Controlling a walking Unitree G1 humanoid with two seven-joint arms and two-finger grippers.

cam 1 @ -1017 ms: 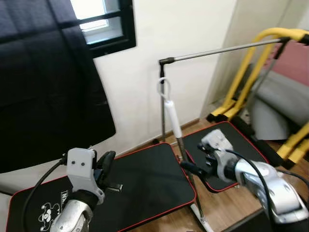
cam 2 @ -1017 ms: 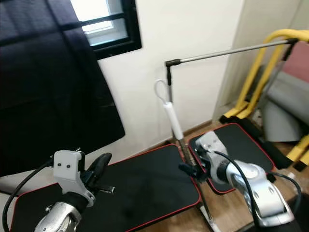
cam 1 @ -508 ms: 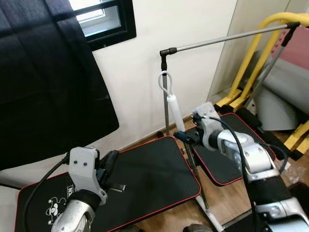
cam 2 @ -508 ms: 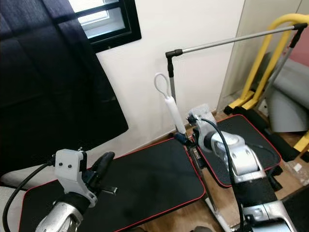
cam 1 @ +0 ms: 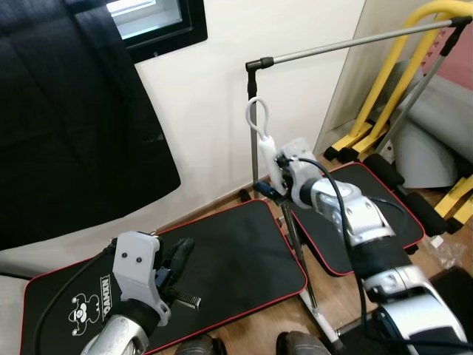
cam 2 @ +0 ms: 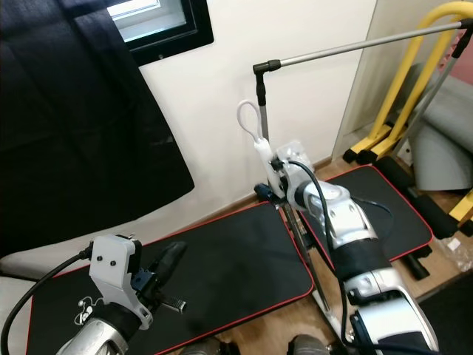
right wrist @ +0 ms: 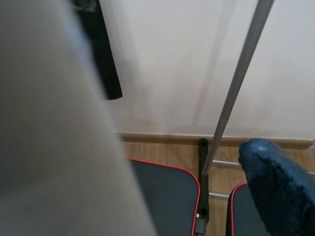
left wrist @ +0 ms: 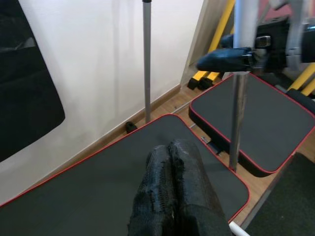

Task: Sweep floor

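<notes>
Left eye view: broom handle (cam 1: 267,163) seen upright between black bench pads, near wall. Right gripper (cam 1: 272,191) positioned at handle, fingers spread around it. Left gripper (left wrist: 173,169) pressed together, held over bench pad.

A plain cream wall (cam 1: 214,96) closes the far side, with a black-framed window (cam 1: 159,22) bright at far left and a dark black curtain (cam 1: 66,126) hanging below it. Two black red-edged bench pads stand above the wooden plank floor (cam 1: 332,292). Yellow tubular frames (cam 1: 392,81) stand far right.
</notes>
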